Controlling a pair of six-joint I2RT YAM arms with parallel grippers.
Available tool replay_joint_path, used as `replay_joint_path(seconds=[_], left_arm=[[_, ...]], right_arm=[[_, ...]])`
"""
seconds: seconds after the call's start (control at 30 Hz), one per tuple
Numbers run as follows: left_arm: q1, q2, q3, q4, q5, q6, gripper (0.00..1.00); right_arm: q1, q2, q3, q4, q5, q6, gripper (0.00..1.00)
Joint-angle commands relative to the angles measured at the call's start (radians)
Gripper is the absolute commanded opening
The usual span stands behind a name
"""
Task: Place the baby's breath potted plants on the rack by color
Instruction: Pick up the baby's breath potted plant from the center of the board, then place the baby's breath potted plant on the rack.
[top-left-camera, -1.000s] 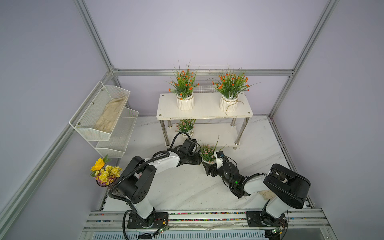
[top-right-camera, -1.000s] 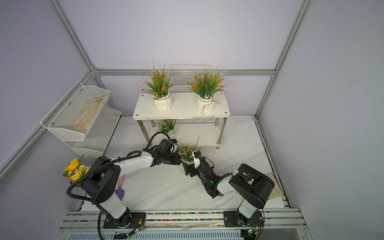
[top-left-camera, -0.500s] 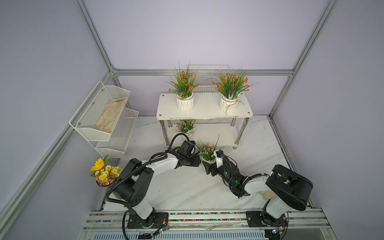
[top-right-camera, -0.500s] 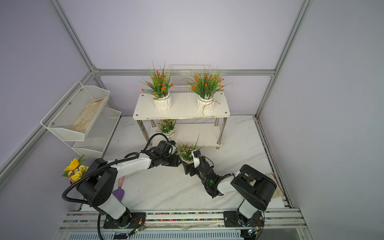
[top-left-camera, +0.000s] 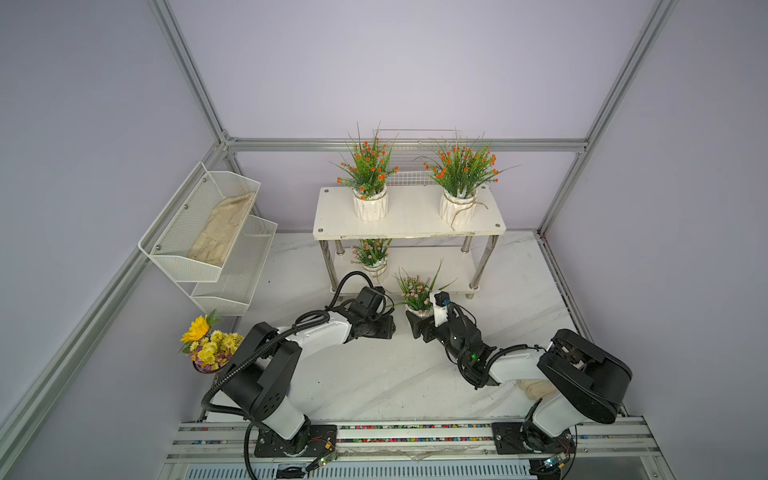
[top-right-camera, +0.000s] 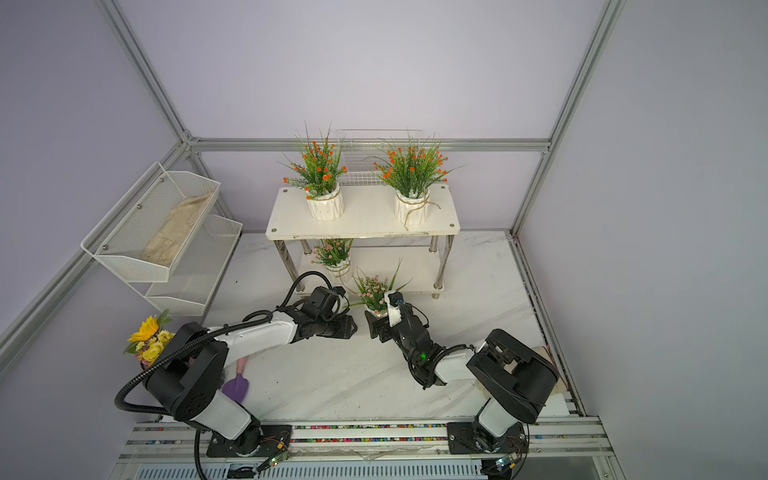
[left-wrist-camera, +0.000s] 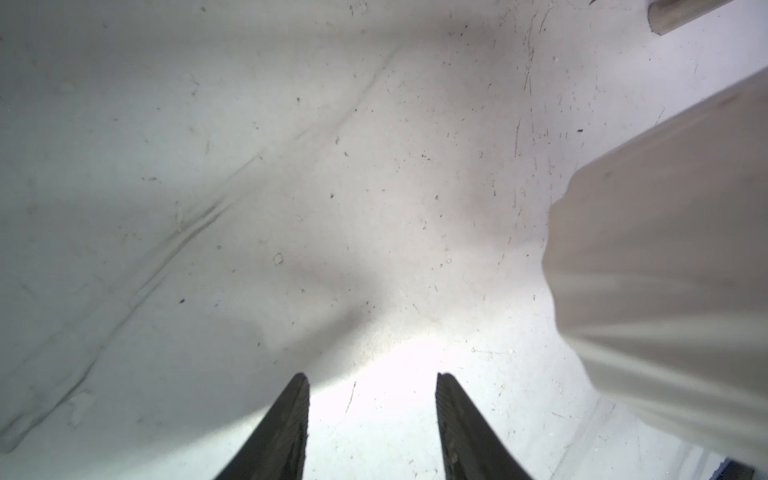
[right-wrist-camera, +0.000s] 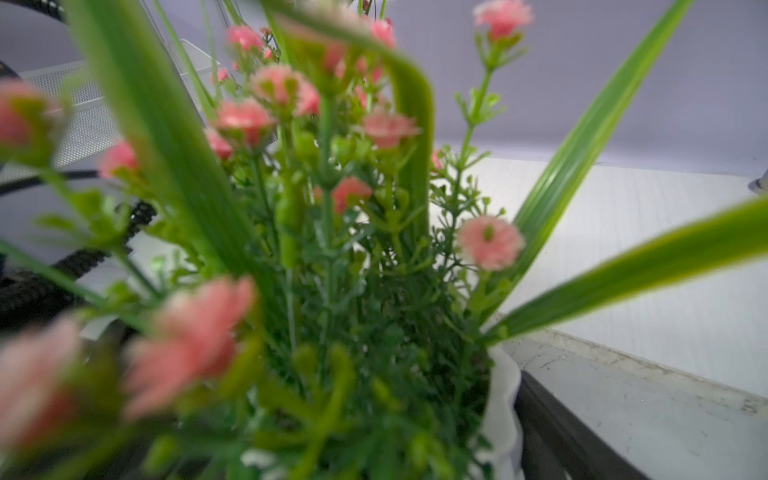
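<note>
1. Sunflowers (top-left-camera: 208, 338) stand nearest, by the left wall, with a purple scoop (top-right-camera: 237, 386) lying on the marble floor (top-left-camera: 374, 386) beside the left arm's base.
2. Farther in, the left gripper (top-left-camera: 390, 328) hangs low over the floor, its jaws parted and empty; the left wrist view shows only bare marble between them.
3. Facing it, the right gripper (top-left-camera: 417, 319) is clamped on the white pot of a pink plant (top-left-camera: 415, 289), which is upright and just in front of the lower shelf of the rack (top-left-camera: 409, 220). In the right wrist view one black finger (right-wrist-camera: 552, 432) lies against the pot's rim. Whether the pot touches the floor cannot be told.
4. White mesh bins (top-left-camera: 232, 274) stand at the left wall, a beige cloth (top-left-camera: 222, 232) in the upper one.
5. On the rack, a second pink plant (top-left-camera: 370, 253) stands at the left end of the lower shelf, under the top board.
6. Two orange plants (top-left-camera: 368, 170) (top-left-camera: 461, 170) stand upright on the top board, one toward each end, well apart.
7. A wire basket (top-left-camera: 409, 176) sits behind them, against the back wall.
</note>
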Motion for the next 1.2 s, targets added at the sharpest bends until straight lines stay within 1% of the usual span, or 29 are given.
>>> replay_joint_path(seconds=[0.0,0.27,0.43,0.9,1.17], left_arm=[[0.007,-0.042,-0.032,0.013,-0.013,-0.016,0.50],[0.007,-0.062,-0.049,0.018,-0.016,-0.025,0.50],[0.007,-0.087,-0.062,0.018,-0.017,-0.028,0.50],[0.007,-0.147,-0.105,0.020,-0.033,-0.035,0.49],[0.007,-0.167,-0.114,0.013,-0.051,-0.033,0.49]], right_arm=[[-0.022,-0.027,0.049,0.109,0.003,-0.029,0.71],[-0.080,-0.016,0.100,0.121,-0.018,-0.048,0.70],[-0.132,0.020,0.151,0.133,-0.044,-0.053,0.70],[-0.271,0.230,0.308,0.212,-0.094,-0.048,0.70],[-0.319,0.309,0.358,0.245,-0.094,-0.061,0.70]])
